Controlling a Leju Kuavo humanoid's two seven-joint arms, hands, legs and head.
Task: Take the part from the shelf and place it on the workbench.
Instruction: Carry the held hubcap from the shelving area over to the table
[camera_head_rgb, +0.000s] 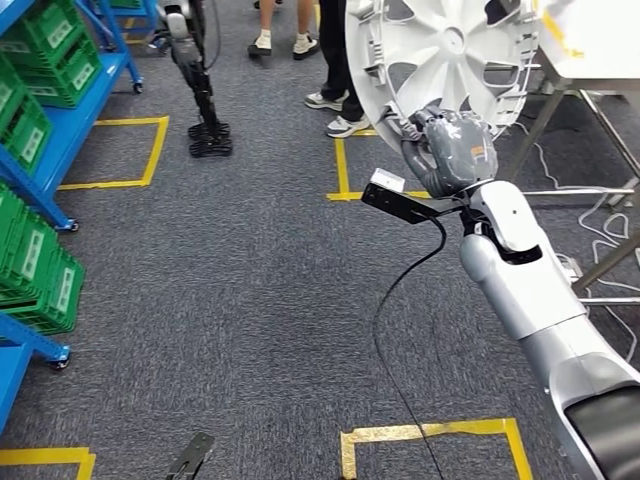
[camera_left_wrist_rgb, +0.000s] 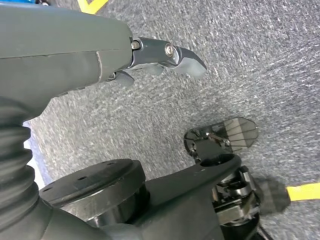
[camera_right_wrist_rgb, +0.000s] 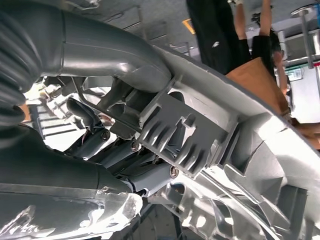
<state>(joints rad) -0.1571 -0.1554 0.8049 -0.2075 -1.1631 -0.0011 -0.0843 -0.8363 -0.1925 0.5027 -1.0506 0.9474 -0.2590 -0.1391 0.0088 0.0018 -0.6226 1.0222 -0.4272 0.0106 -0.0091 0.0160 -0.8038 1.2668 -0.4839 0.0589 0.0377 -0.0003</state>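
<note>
Grey carpet; right robot hand grips wheel cover (no readable writing).

The part is a round silver-white wheel cover with curved spokes and a small hub at its middle. It stands nearly on edge, gripped at its lower rim, its far edge overlapping the white desk. Its grey ribbed back carries moulded clips and tabs.

The top edge cut off my wheel cover at twelve o'clock; its rim hid most of my right fingers.
</note>
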